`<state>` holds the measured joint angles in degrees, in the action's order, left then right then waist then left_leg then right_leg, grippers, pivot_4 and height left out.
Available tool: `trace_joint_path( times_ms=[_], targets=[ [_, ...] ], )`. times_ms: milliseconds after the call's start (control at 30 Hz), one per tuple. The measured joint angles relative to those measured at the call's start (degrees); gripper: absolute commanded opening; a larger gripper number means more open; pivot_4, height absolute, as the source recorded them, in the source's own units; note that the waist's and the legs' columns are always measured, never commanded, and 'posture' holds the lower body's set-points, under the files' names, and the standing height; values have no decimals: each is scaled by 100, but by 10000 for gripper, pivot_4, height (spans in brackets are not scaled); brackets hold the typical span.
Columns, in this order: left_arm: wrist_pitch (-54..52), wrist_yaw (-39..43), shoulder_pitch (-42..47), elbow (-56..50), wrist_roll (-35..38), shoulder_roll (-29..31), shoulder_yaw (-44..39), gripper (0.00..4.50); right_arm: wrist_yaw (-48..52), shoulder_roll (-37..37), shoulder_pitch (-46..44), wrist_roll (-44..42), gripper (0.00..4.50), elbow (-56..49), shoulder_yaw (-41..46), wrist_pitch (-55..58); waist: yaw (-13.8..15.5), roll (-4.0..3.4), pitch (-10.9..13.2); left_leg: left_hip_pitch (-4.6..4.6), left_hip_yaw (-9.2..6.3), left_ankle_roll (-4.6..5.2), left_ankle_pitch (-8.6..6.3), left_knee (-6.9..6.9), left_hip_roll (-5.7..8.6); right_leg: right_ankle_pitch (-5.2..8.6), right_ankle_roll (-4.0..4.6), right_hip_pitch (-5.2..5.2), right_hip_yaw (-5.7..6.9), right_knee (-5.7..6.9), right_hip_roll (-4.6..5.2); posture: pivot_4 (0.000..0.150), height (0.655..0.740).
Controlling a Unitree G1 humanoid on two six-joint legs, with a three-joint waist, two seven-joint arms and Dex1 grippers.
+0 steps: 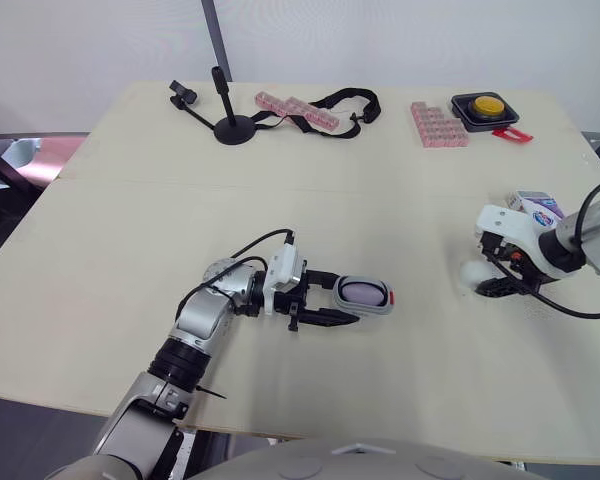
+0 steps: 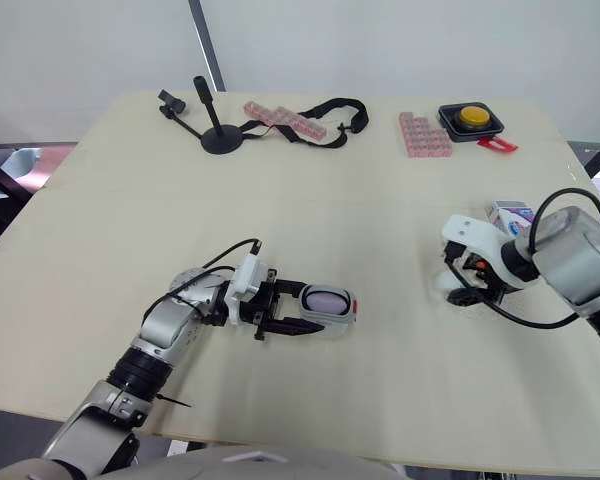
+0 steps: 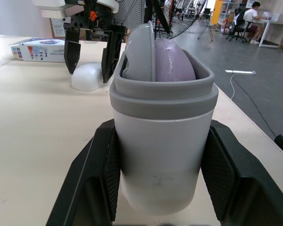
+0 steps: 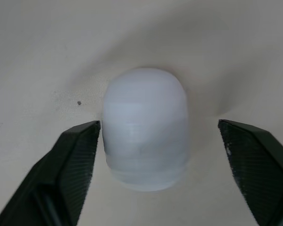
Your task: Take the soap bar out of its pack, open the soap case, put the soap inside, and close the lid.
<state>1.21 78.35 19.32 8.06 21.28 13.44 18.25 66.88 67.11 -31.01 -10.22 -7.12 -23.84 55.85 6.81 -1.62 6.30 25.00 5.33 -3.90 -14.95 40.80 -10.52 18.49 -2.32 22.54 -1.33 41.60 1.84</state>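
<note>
My left gripper [image 1: 342, 299] is shut on the grey soap case [image 1: 364, 295], which is upright in the middle of the table. The case [image 3: 162, 141] sits between both black fingers [image 3: 92, 183], with the purple soap bar [image 3: 172, 59] inside its open mouth. The white case lid [image 1: 472, 272] lies on the table at the right. My right gripper [image 4: 158, 128] is open around the lid [image 4: 145, 127], one finger [image 4: 75, 160] on each side, apart from it. The soap pack [image 1: 536, 206], a small white and blue box, lies just behind the right gripper.
At the back of the table stand a black camera stand [image 1: 230, 125], a row of pink blocks [image 1: 298, 110] with a black strap [image 1: 352, 100], a pink block stack [image 1: 438, 125] and a yellow button in a black box [image 1: 486, 107].
</note>
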Motion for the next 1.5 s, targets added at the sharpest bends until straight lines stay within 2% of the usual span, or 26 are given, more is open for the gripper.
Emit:
trace_joint_path(
  times_ms=[100,133,933,1167,1500],
  targets=[
    [0,-6,0,0,-1,1,0,18613,4,-1,3,34,19933,0,0,-7,11,0,0,0,0,0,0,0,0,0,0,0,0,1,0,1500,7160],
    [0,-7,0,0,-1,1,0,18613,7,0,6,41,19458,0,0,-9,13,0,0,0,0,0,0,0,0,0,0,0,0,1,0,1500,7160],
    [235,-33,52,42,-89,-27,44,18613,366,75,107,-84,19458,-387,235,-263,35,0,0,1,0,0,0,2,-2,0,0,1,0,3,-1,1500,7160],
    [952,-210,167,583,-353,-228,29,18613,1010,81,-749,-742,19458,-1374,640,-144,53,-4,-3,0,3,5,-3,13,-8,0,0,7,-1,25,-3,1500,7160],
    [1357,-395,364,1159,-401,-430,-78,18613,1339,-247,-1778,-967,19458,-1923,259,85,57,-4,-3,11,6,2,-1,26,-6,0,0,34,-9,57,-3,1500,7160]
  ],
)
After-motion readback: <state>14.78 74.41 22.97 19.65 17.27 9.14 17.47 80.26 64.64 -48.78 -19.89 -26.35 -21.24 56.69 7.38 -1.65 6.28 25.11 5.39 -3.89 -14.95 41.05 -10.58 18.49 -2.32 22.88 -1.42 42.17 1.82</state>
